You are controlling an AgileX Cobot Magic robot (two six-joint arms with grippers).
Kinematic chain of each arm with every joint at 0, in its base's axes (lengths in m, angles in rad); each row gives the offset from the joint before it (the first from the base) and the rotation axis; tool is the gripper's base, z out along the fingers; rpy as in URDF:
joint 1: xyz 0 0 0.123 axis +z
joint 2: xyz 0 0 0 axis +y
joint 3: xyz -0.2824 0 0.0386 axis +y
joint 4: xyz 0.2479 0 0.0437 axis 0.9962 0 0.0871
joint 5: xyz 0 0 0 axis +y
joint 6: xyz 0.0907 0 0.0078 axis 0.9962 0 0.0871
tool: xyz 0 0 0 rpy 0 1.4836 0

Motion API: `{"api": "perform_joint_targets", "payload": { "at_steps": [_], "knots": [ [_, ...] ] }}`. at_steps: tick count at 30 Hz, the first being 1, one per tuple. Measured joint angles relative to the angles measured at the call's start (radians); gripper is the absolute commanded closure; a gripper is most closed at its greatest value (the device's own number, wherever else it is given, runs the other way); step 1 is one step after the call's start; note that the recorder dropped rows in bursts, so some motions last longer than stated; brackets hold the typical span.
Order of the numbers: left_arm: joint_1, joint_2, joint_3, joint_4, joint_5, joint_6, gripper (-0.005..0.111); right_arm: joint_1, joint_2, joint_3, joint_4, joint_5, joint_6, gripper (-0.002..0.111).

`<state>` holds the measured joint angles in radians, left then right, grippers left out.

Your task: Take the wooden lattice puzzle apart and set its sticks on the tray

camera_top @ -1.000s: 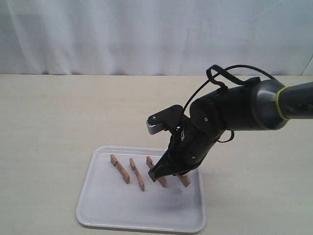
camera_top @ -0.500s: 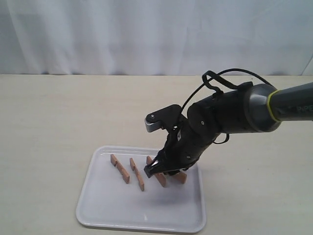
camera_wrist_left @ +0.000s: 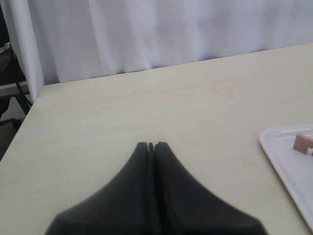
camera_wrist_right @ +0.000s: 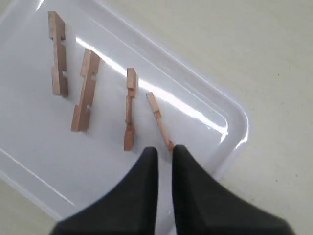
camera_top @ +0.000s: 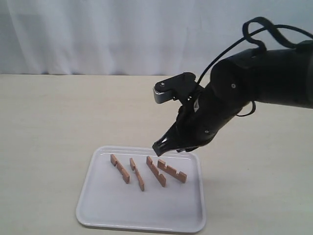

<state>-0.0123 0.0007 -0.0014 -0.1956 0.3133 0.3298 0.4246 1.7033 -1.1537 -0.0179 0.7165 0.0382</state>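
Several notched light-brown sticks lie apart, side by side, on the white tray (camera_top: 146, 208): a far-left stick (camera_top: 120, 168), two middle sticks (camera_top: 137, 174) (camera_top: 155, 172) and the rightmost stick (camera_top: 172, 171). No assembled lattice shows. My right gripper (camera_top: 159, 149) hangs above the tray's far edge, slightly open and holding nothing. In the right wrist view the right gripper (camera_wrist_right: 164, 151) is over the tray (camera_wrist_right: 234, 113), just beside the end of the thin stick (camera_wrist_right: 158, 119). My left gripper (camera_wrist_left: 152, 145) is shut and empty above bare table, off the tray (camera_wrist_left: 288, 164).
The beige table (camera_top: 58, 112) runs out on all sides of the tray, with a white curtain (camera_top: 122, 34) behind it. The right arm's black body (camera_top: 244, 93) and its cable (camera_top: 264, 27) hang over the table's right half. One stick end (camera_wrist_left: 303, 142) shows at the left wrist view's edge.
My right gripper has let go of the rightmost stick, which now stands on edge on the tray. It has risen off the tray and the arm has pulled up and back.
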Motion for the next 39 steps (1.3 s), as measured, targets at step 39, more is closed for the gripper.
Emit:
{"api": "perform_joint_targets", "payload": {
  "at_steps": [39],
  "knots": [
    [0.000, 0.000, 0.000, 0.000, 0.000, 0.000, 0.107, -0.454, -1.677, 0.829, 0.002, -0.454, 0.051, 0.104]
  ]
}}
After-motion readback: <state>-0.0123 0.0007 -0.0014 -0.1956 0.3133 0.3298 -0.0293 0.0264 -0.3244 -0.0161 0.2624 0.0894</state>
